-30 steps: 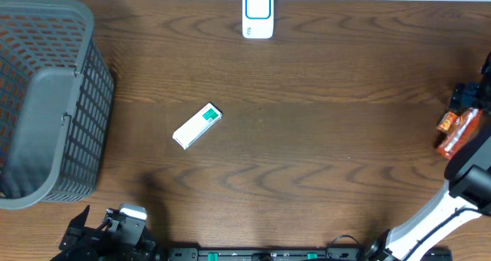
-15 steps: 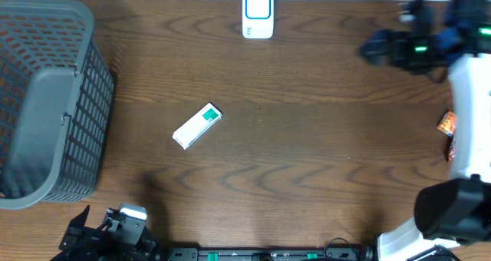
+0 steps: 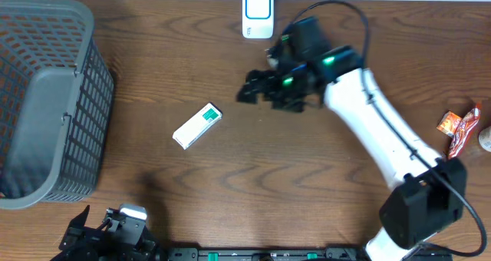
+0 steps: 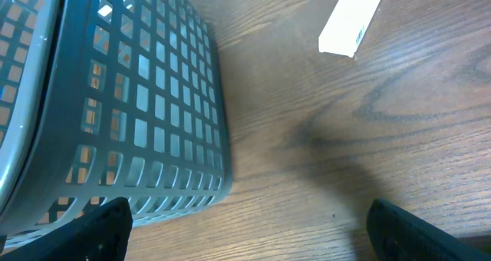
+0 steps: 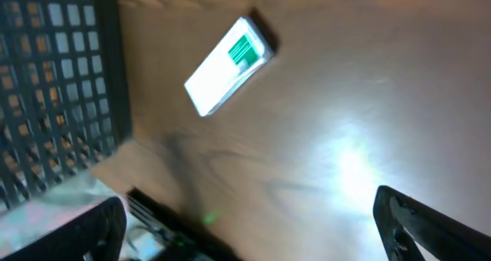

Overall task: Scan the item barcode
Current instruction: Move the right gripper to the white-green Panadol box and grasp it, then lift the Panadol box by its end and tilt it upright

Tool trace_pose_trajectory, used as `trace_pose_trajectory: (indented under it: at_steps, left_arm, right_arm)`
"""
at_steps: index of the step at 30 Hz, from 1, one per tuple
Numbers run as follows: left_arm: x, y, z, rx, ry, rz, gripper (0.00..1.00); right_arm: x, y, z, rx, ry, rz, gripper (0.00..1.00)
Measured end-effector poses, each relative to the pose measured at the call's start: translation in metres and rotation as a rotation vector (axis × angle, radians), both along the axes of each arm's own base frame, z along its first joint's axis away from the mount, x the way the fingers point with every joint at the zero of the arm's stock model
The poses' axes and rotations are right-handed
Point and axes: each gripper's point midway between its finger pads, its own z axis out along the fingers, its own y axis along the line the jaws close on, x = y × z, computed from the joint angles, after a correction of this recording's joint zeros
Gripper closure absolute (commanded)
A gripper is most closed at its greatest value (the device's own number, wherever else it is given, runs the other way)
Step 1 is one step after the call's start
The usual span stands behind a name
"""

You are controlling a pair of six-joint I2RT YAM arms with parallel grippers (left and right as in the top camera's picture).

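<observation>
Swing from far-right edge done: my right tool now over mid-tabletop, jaws spread, empty, near white box lying left of centre. Left tool spread, idle. Grasp next.

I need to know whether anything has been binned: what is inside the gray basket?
Overhead, the basket shows only its own mesh and a gray band; no item is distinguishable inside. Its walls and the frame edge hide part of the floor, so emptiness is unconfirmed.
</observation>
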Motion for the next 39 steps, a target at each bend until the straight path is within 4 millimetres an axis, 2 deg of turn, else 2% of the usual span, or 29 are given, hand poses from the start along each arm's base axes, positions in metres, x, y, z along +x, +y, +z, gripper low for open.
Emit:
trace_pose_trajectory:
  at_steps: [3, 4, 6, 7, 11, 15, 18, 23, 28, 33, 39]
  left_arm:
    - [0.0, 0.0, 0.0, 0.0, 0.0, 0.0, 0.02]
    - [0.0, 0.0, 0.0, 0.0, 0.0, 0.0, 0.02]
    - [0.0, 0.0, 0.0, 0.0, 0.0, 0.0, 0.02]
    - [0.0, 0.0, 0.0, 0.0, 0.0, 0.0, 0.02]
    - [0.0, 0.0, 0.0, 0.0, 0.0, 0.0, 0.02]
    - [0.0, 0.0, 0.0, 0.0, 0.0, 0.0, 0.02]
    - [0.0, 0.0, 0.0, 0.0, 0.0, 0.0, 0.02]
    - [0.0, 0.0, 0.0, 0.0, 0.0, 0.0, 0.02]
    - [0.0, 0.0, 0.0, 0.0, 0.0, 0.0, 0.03]
    - [0.0, 0.0, 0.0, 0.0, 0.0, 0.0, 0.02]
    - [0.0, 0.0, 0.0, 0.0, 0.0, 0.0, 0.02]
  right_arm:
    - [-0.012, 0.015, -0.007, -0.062, 0.067, -0.142, 0.19]
    - [-0.015, 0.019, -0.009, -0.075, 0.087, -0.192, 0.17]
    - [-0.015, 0.026, -0.009, -0.077, 0.111, -0.284, 0.04]
    - [-0.013, 0.029, -0.009, -0.07, 0.114, -0.316, 0.01]
    - [0.002, 0.039, -0.012, -0.034, 0.124, -0.433, 0.01]
    - [0.012, 0.043, -0.03, -0.052, 0.171, -0.507, 0.01]
    - [0.018, 0.049, -0.041, -0.083, 0.195, -0.523, 0.01]
    - [0.02, 0.081, -0.053, -0.15, 0.224, -0.488, 0.01]
    - [0.023, 0.102, -0.061, -0.198, 0.251, -0.464, 0.01]
    - [0.035, 0.112, -0.079, -0.213, 0.26, -0.466, 0.01]
    - [0.037, 0.114, -0.11, -0.248, 0.292, -0.476, 0.01]
